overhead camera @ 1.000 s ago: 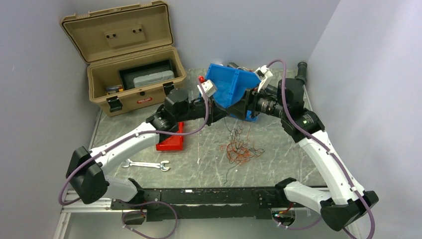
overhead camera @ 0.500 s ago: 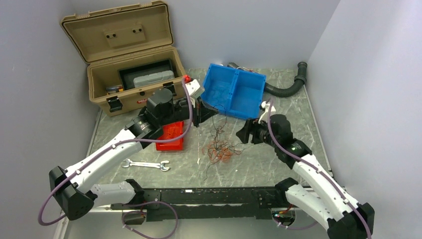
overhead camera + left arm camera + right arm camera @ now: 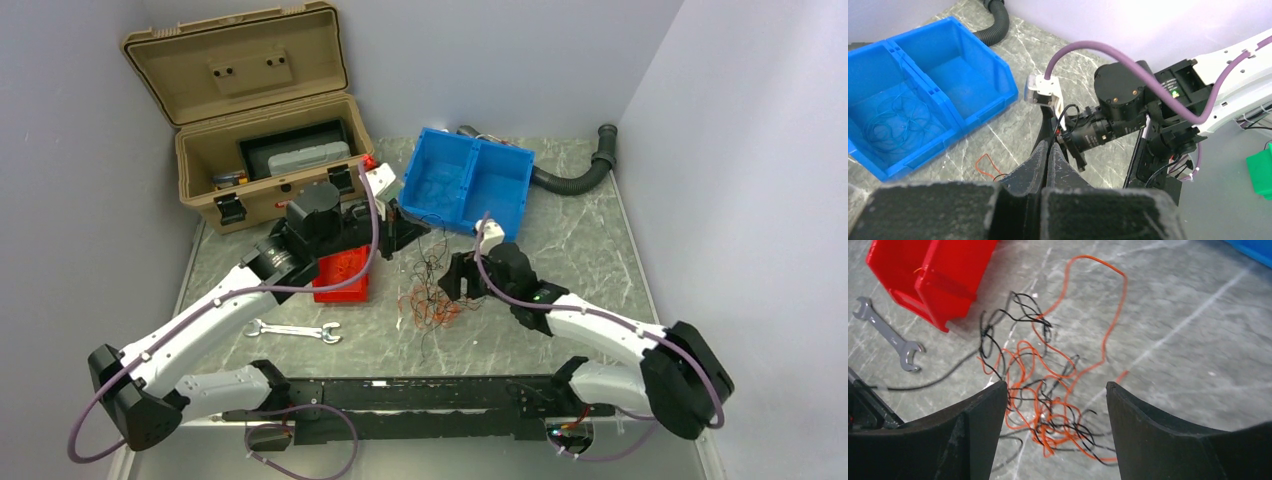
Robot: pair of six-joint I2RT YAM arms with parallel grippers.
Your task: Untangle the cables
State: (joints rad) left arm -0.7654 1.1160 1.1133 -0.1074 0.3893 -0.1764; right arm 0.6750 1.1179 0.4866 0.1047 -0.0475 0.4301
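Note:
The cables (image 3: 437, 300) are a loose tangle of orange-red and black wires on the marble table, with thin black strands rising toward my left gripper (image 3: 412, 232). In the left wrist view that gripper (image 3: 1050, 144) is shut, a black strand pinched at its tips, and an orange loop (image 3: 985, 161) lies below. My right gripper (image 3: 452, 283) hovers low at the tangle's right side. In its wrist view it (image 3: 1057, 385) stands open, the cables (image 3: 1048, 365) spread between and beyond its fingers. A thin blue wire (image 3: 893, 115) lies coiled in the blue bin.
A blue two-part bin (image 3: 500, 190) sits at the back centre with a black ribbed hose (image 3: 575, 175) behind it. An open tan toolbox (image 3: 270, 150) stands at back left. A red bin (image 3: 340, 275) and a wrench (image 3: 295, 330) lie left of the tangle.
The blue bin went from tipped up to flat on the table. My right arm swung down to the tangle, its jaws wider. My left gripper drew back left, dragging the wires along.

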